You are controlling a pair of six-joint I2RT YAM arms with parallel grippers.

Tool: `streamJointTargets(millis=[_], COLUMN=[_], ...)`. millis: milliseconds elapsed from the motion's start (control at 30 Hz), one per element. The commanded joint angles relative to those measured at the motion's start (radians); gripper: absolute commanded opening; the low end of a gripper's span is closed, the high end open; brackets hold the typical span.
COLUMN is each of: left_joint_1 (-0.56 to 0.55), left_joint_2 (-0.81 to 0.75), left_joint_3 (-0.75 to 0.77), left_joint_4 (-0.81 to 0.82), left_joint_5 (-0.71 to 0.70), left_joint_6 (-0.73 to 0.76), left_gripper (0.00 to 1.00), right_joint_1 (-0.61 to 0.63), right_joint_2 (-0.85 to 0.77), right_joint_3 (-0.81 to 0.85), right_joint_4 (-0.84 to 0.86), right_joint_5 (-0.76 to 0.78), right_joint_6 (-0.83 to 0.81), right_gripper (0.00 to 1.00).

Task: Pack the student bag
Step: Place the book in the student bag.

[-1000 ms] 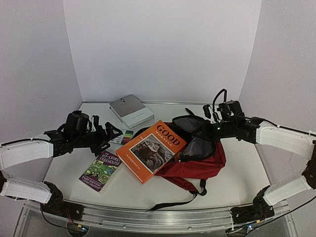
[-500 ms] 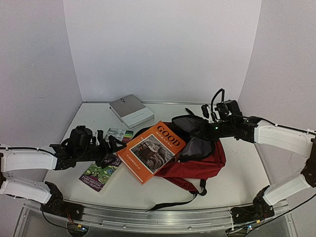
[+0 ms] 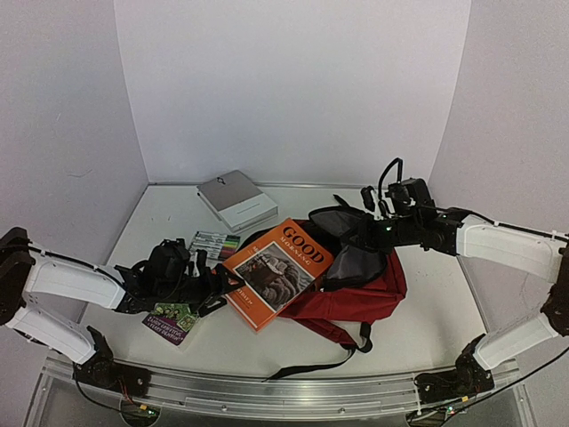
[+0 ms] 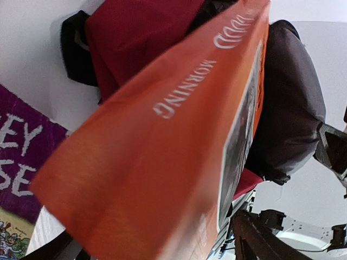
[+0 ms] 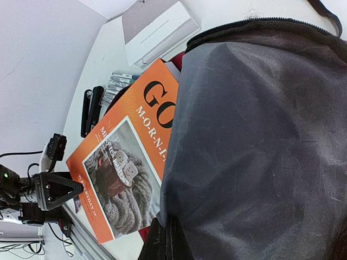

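Two arms reach in from the sides of the white table point(image 3: 427, 325), and between them the student bag point(image 3: 360, 298) lies just right of centre, its red body flat and its mouth facing left. The right gripper point(image 3: 356, 236) is pressed together on the bag's grey lining, holding the upper flap up off the body. The black zipper edge runs along the top of that flap in the right wrist view.

An orange book point(image 3: 283, 267) lies tilted, its far right edge at the bag's mouth and its near left corner out over the table. The left gripper point(image 3: 216, 283) sits at that corner, fingers spread with the book's edge between them; I cannot tell whether they touch it. A purple book point(image 3: 171, 320) lies partly under the left arm.

Bare tabletop shows along the near edge, to the right of the bag and toward the left wall. A grey box point(image 3: 236, 201) stands near the back wall, with a pack of markers point(image 3: 216, 242) in front of it.

The orange cover reads "GOOD MORNING"; on the purple one only the white letters "EY" and "SE" show
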Motion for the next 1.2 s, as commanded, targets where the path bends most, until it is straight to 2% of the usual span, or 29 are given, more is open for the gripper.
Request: streamJointTargets(millis=[0,233,367,533,800,1000,1167], left_joint_1=[-0.062,-0.089,-0.103,-0.109,-0.104,-0.020,0.091], left_joint_2=[0.002,0.071,0.074,0.031,-0.048,-0.115,-0.060], left_joint_3=[0.036,0.048,0.078,0.116,0.246,0.266,0.326], left_joint_4=[0.084,0.160,0.128,0.065,-0.248,-0.336,-0.362], left_joint_5=[-0.078,-0.091,-0.118,-0.109,0.008,0.167,0.397], left_joint_6=[0.028,0.042,0.066,0.124,0.216,0.224,0.283], left_gripper=[0.78,0.56,0.43,0.36,0.27,0.21,0.19], right_joint_1=[0.012,0.012,0.013,0.013,0.015,0.028,0.054], right_joint_2=[-0.022,-0.027,-0.033,-0.041,-0.054,-0.047,-0.019], right_joint_3=[0.040,0.041,0.042,0.040,0.069,0.114,0.160], right_joint_4=[0.064,0.064,0.063,0.061,0.023,0.004,0.003], right_joint_5=[-0.002,-0.001,0.000,0.006,0.023,0.036,0.048], right_joint_6=[0.004,0.007,0.007,0.007,-0.015,-0.045,-0.090], right_gripper=[0.00,0.00,0.00,0.00,0.00,0.00,0.00])
